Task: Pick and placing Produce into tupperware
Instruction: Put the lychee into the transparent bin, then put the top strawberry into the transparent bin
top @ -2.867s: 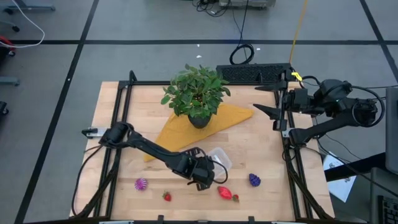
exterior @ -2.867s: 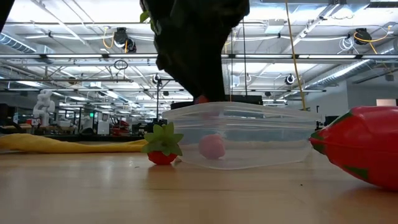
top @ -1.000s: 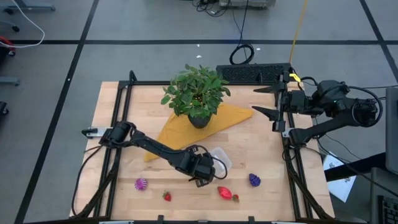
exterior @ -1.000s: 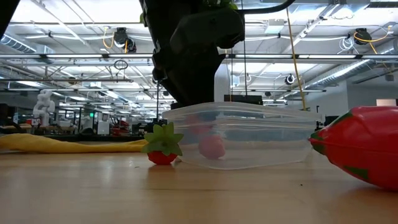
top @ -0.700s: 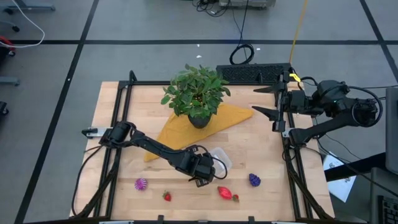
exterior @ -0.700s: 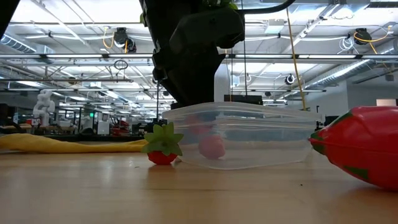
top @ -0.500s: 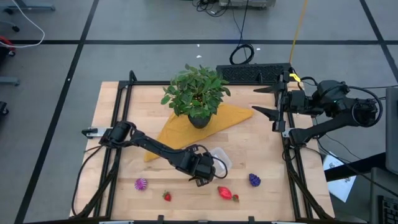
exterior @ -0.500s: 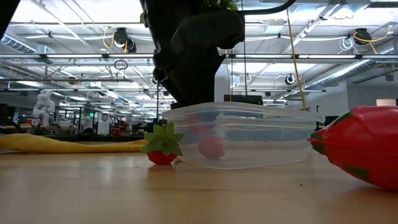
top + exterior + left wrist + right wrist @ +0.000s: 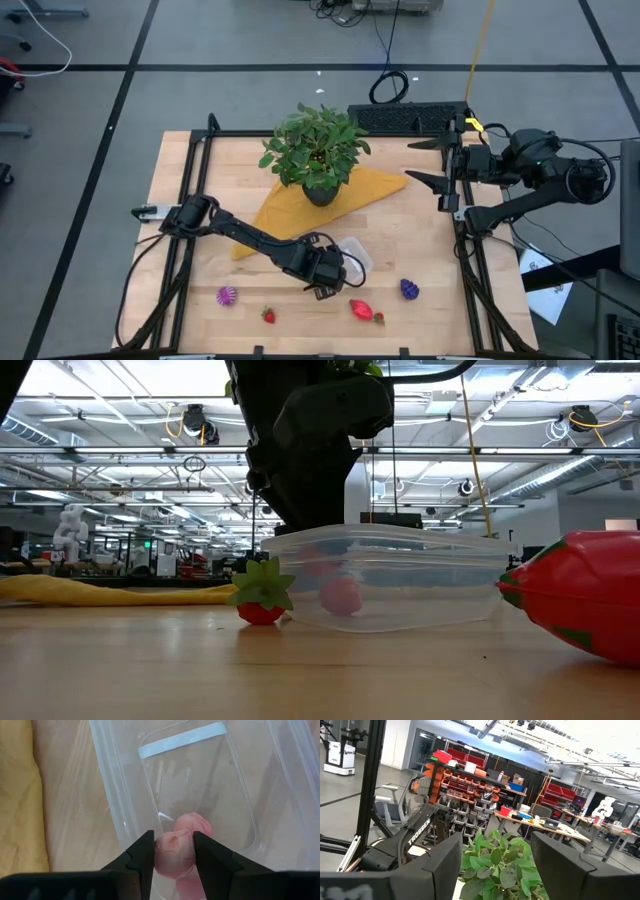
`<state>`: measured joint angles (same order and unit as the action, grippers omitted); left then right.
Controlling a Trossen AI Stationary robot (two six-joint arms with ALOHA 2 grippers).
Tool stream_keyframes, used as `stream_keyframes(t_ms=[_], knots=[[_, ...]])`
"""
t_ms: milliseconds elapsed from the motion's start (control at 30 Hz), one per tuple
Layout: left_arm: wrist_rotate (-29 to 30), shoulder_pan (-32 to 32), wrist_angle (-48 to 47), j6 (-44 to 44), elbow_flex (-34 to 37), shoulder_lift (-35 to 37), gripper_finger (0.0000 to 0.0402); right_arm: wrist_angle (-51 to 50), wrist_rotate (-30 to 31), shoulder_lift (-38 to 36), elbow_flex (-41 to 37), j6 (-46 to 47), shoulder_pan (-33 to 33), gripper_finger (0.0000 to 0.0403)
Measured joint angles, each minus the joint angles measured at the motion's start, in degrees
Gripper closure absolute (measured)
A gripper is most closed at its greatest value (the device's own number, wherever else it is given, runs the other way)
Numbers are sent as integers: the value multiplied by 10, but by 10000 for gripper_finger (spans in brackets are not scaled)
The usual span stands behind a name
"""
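High view — left gripper [image 9: 331,277] sits centre-low, beside the clear shallow plastic tupperware [image 9: 357,254]; right gripper [image 9: 432,160] waits upper right, fingers apart, empty.
Left wrist view — fingers clench a pink round toy fruit [image 9: 173,853] above the tupperware floor; release only once centred inside the rim.

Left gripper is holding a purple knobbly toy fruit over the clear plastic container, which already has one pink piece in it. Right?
Not quite. In the left wrist view the left gripper holds a pink round toy fruit, not purple, over the clear plastic container. One pink piece already lies inside.

Pink fruit [image 9: 173,852] — clear tupperware [image 9: 115,805], yellow cloth [image 9: 20,795]
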<state>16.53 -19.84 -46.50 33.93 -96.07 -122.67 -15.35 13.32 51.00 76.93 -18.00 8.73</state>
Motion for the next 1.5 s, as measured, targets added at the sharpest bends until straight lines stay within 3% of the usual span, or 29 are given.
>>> stream_keyframes(t_ms=[600,833,1233,1500], knots=[[-2,0,0,26,0,0,277,0,0,0,0,0,0,174],[-31,0,0,27,0,0,275,0,0,0,0,0,0,174],[-12,1,1,33,0,0,175,-4,0,0,0,7,0,174],[-14,1,0,15,0,6,145,-4,0,0,0,7,0,174]])
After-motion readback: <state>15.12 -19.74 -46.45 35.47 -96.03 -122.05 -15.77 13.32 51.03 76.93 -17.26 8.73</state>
